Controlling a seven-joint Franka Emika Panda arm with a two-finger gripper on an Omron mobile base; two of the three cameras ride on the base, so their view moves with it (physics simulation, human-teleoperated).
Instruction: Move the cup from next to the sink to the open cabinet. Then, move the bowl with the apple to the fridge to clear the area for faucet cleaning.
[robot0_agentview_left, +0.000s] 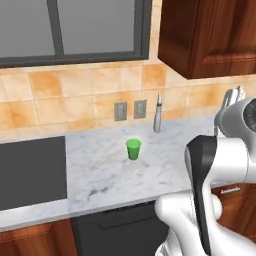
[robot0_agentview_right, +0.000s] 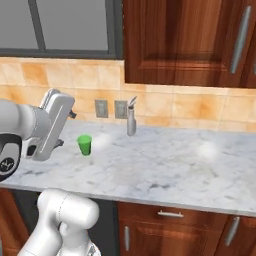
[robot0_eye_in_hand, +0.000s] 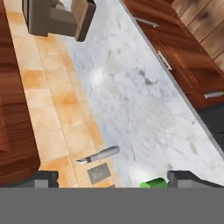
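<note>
Standing on the marble bench (robot0_agentview_left: 95, 175), the cup (robot0_agentview_left: 133, 149) is upright and untouched.
Nearest, the white arm (robot0_agentview_left: 220, 165) is raised over the bench's front edge, its jaws spread wide and empty, well apart from the cup. Behind the cup a grey dispenser (robot0_agentview_left: 158, 116) stands against the tiled wall, beside two outlets (robot0_agentview_left: 129, 110). The sink (robot0_agentview_left: 31, 171) lies to the left.

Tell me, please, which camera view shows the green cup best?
The left base view: the cup stands whole and unobstructed on the marble counter. The right base view also shows it whole, but close beside the arm. The hand view catches just a green sliver at its bottom edge.
</note>
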